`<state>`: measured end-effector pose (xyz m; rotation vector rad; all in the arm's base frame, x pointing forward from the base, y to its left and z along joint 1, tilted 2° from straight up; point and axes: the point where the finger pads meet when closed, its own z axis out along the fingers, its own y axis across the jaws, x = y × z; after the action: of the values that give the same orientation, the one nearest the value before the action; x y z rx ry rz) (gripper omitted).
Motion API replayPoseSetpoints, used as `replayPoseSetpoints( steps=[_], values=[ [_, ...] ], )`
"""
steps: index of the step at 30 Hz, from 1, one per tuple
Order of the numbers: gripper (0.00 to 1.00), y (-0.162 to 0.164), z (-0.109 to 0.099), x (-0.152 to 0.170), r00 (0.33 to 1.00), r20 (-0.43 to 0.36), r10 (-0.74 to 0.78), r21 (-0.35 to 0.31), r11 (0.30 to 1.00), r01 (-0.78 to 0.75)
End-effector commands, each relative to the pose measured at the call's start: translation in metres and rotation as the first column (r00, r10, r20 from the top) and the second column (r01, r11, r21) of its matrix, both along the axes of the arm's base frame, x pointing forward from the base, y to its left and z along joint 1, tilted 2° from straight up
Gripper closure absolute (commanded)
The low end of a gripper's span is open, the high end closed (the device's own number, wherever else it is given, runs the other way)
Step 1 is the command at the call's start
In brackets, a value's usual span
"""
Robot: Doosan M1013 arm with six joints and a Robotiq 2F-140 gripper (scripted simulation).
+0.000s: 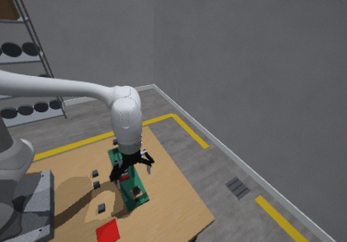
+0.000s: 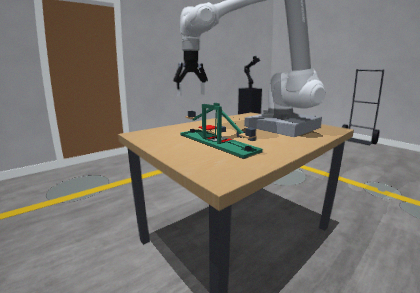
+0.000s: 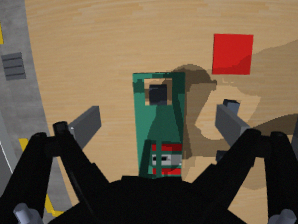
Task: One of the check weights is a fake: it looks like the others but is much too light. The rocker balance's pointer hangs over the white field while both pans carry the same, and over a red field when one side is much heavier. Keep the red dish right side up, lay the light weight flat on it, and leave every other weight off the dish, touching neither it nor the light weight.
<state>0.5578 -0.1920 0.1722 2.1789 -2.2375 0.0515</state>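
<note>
Black two-finger hand [image 2: 190,83] hangs high above the green rocker balance [image 1: 127,178], fingers spread fully wide, gripping nothing. One small dark cube weight [image 3: 157,94] sits on the balance pan at the end nearest the flat red square dish [image 1: 108,231]. Three more dark cube weights lie on the wooden tabletop [image 1: 173,204] beside the balance, toward the arm's grey base block [image 1: 39,196]: [image 1: 95,173], [image 1: 97,184], [image 1: 101,207]. The dish sits flat near the tabletop's edge, just past the balance's end.
</note>
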Motion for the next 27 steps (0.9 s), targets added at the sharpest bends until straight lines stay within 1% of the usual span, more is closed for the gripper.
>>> replayPoseSetpoints(
  steps=[1, 8, 12, 22, 27],
  values=[
    [0.0, 0.001, 0.013, 0.0, 1.0, 0.0, 0.0, 0.0, 1.0, 0.0],
    [0.0, 0.002, 0.058, -0.001, 1.0, 0.0, 0.0, 0.0, 1.0, 0.0],
    [0.0, 0.003, 0.073, -0.001, 1.0, 0.0, 0.0, 0.0, 1.0, 0.0],
    [0.0, 0.004, 0.076, -0.003, 1.0, 0.0, 0.0, 0.0, 1.0, 0.0],
    [0.0, 0.012, 0.075, -0.019, 1.0, 0.0, 0.0, 0.0, 1.0, 0.0]
  ],
)
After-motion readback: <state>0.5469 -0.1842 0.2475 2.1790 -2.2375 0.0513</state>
